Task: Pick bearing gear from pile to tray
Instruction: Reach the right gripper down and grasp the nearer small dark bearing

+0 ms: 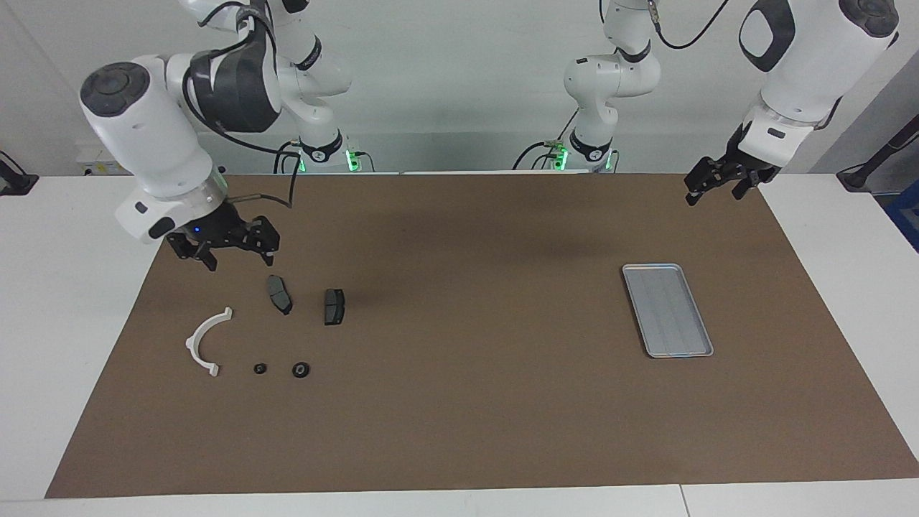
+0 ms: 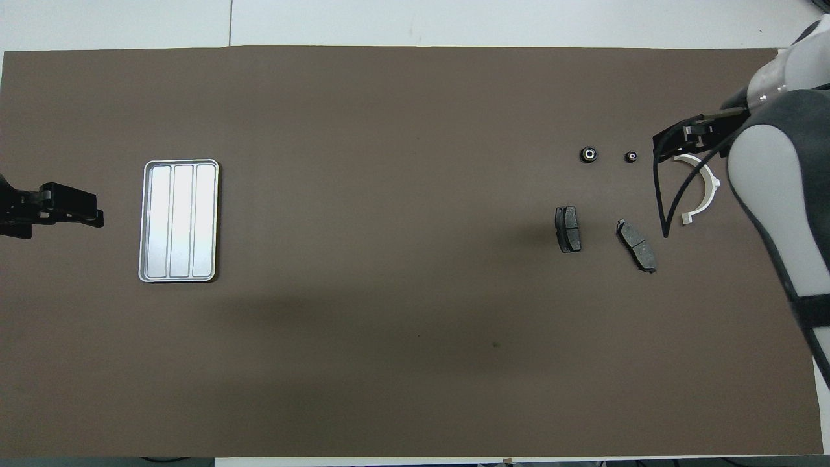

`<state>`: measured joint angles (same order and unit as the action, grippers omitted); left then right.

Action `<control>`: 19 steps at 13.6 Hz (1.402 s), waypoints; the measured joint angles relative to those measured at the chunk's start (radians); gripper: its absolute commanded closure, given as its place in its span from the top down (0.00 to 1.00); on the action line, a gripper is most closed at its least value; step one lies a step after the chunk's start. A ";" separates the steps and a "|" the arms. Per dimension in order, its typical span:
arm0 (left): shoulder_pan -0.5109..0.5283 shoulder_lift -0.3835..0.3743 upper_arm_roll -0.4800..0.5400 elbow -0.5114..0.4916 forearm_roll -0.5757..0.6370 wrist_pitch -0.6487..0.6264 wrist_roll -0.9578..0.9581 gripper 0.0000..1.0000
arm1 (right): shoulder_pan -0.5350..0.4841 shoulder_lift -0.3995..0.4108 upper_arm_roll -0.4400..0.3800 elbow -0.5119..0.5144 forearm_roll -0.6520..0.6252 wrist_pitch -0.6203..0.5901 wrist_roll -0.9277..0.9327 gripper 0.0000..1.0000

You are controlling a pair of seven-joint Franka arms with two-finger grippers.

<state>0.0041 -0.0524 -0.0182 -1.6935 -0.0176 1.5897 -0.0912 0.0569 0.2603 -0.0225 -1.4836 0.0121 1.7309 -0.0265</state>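
The pile lies at the right arm's end of the brown mat. It holds two small black round bearing gears, a larger one and a smaller one. With them are a white curved arc and two dark grey brake pads. My right gripper hangs open and empty over the pile's edge by the arc, touching nothing. The silver tray lies empty toward the left arm's end. My left gripper waits open above that end of the mat.
The brown mat covers most of the white table. A black cable loops down from the right wrist and crosses part of the white arc in the overhead view. The brake pads lie nearer to the robots than the gears.
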 measured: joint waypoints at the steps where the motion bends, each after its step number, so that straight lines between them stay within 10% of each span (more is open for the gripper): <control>1: 0.000 0.000 0.000 0.000 0.000 0.000 0.000 1.00 | 0.011 0.028 0.003 0.001 0.000 0.027 0.022 1.00; 19: 0.000 0.000 0.000 0.000 0.000 0.000 0.000 1.00 | 0.041 0.400 0.002 0.068 -0.034 0.372 0.081 0.97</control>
<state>0.0041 -0.0524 -0.0182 -1.6935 -0.0176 1.5897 -0.0912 0.0975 0.6600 -0.0205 -1.4161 -0.0222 2.1033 0.0548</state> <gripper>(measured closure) 0.000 0.000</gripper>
